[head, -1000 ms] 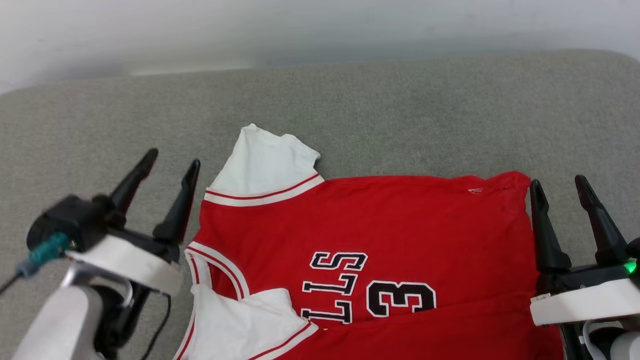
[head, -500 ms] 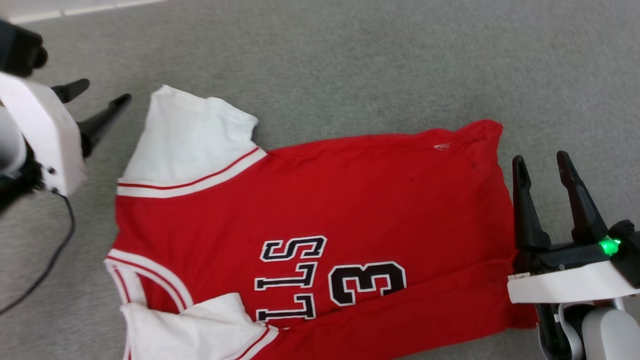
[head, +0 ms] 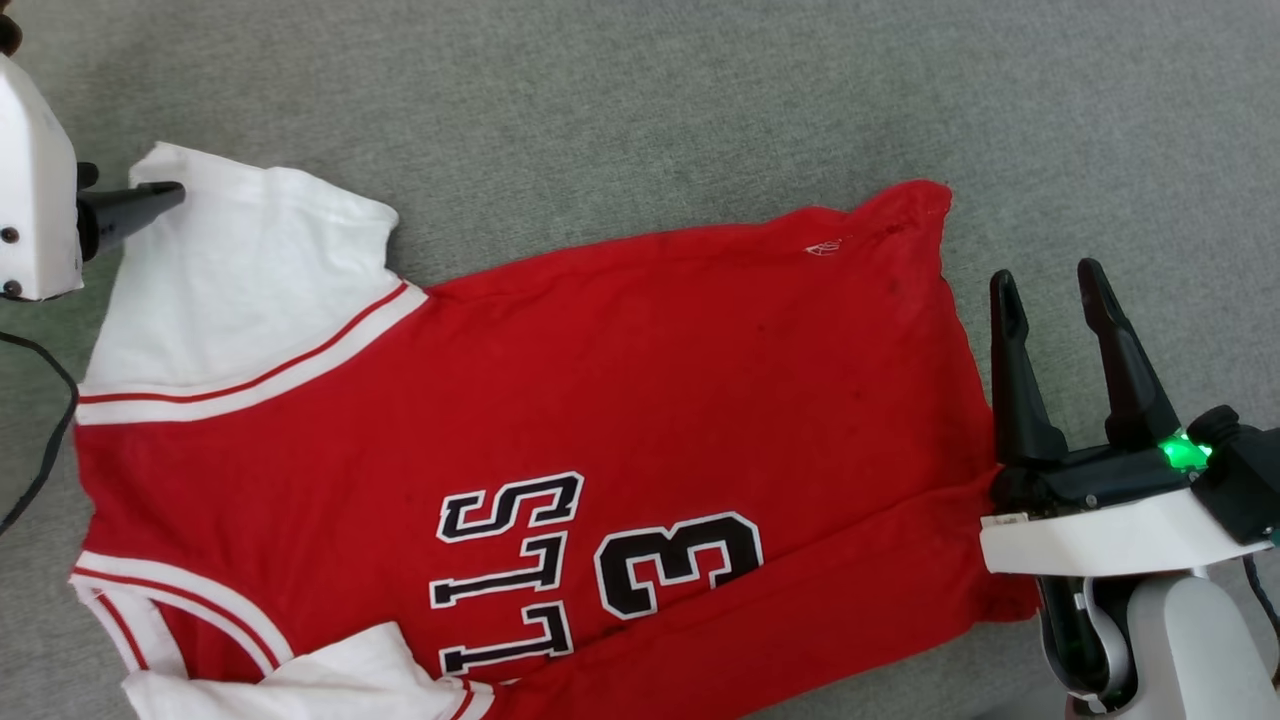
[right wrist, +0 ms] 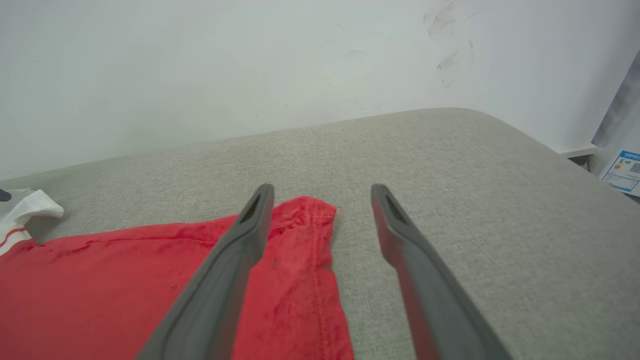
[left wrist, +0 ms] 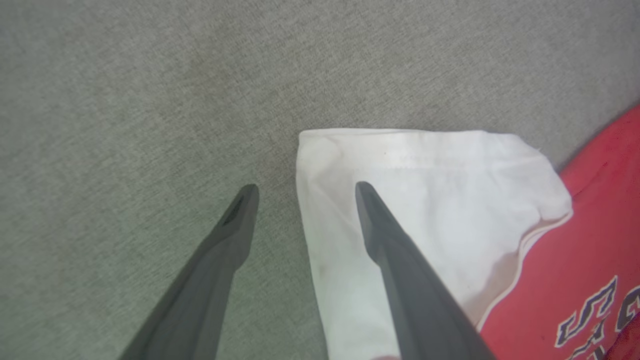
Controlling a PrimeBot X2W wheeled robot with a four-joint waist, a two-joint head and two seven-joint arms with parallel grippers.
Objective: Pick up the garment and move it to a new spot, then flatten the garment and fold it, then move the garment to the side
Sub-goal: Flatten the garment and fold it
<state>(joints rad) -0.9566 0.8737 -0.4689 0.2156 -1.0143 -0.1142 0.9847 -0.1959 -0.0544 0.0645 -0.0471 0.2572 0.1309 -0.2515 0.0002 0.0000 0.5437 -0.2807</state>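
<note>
The garment (head: 560, 390) is a red jersey with white sleeves, black lettering and a number 3, lying spread on the grey cushion (head: 640, 110). My left gripper (left wrist: 306, 189) is open and straddles the outer edge of the far white sleeve (left wrist: 425, 190), one finger over the sleeve and the other over bare cushion. In the head view one left finger (head: 130, 205) reaches onto that sleeve (head: 240, 280). My right gripper (head: 1048, 280) is open beside the hem. In the right wrist view the gripper (right wrist: 322, 190) straddles the hem corner (right wrist: 305, 235). Neither gripper holds anything.
A black cable (head: 40, 440) hangs by the left arm. Behind the cushion (right wrist: 450, 165) rises a white wall (right wrist: 250, 65). The cushion's rounded edge falls away at the right, where a printed label (right wrist: 622, 172) shows.
The head camera has tilted down and closed in, so the jersey looks larger and further left. My left gripper has swung to the far sleeve; the right has stayed by the hem.
</note>
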